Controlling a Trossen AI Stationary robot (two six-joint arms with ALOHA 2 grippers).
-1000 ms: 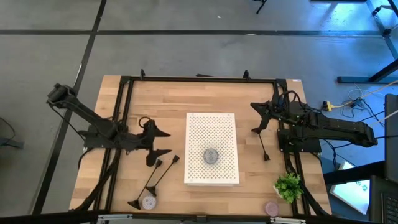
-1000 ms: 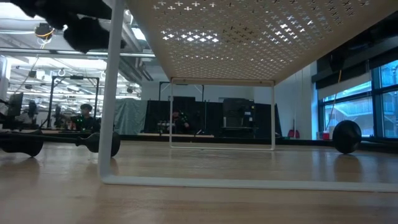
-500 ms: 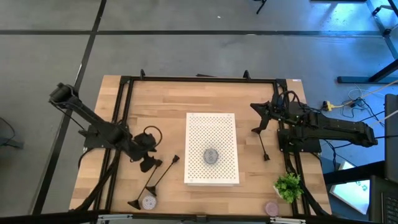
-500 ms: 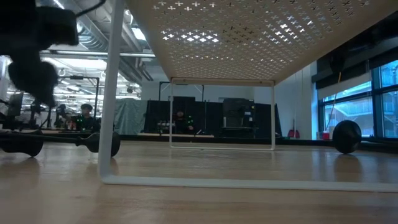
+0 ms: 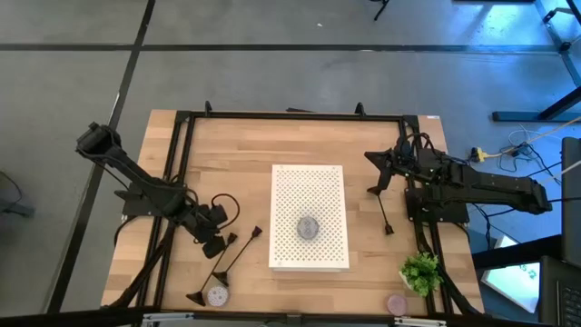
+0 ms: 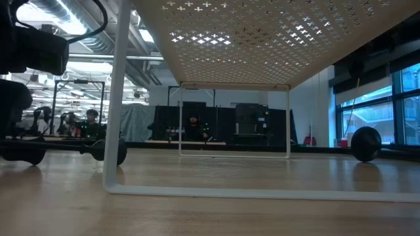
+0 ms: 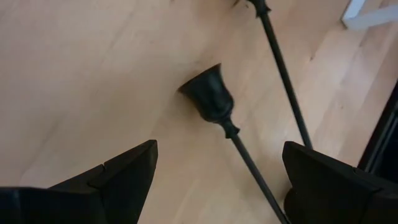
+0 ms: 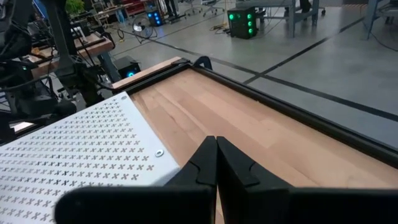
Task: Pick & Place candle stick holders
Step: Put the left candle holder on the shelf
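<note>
Pale wooden table (image 5: 245, 145) fills the middle of the high view. At lower left, the left gripper (image 5: 214, 238) hangs with fingers spread wide over the cup ends of two candle stick holders (image 5: 227, 265) lying flat, holding nothing. A white perforated stand (image 5: 309, 193) sits at centre. Right of it lies a third holder (image 5: 382, 211), beside the right gripper (image 5: 374, 156), fingers pressed together and empty.

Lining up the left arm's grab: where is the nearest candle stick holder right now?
High view: the candle stick holder lies flat, left of the white perforated shelf, its cup just beyond the open left gripper.
</note>
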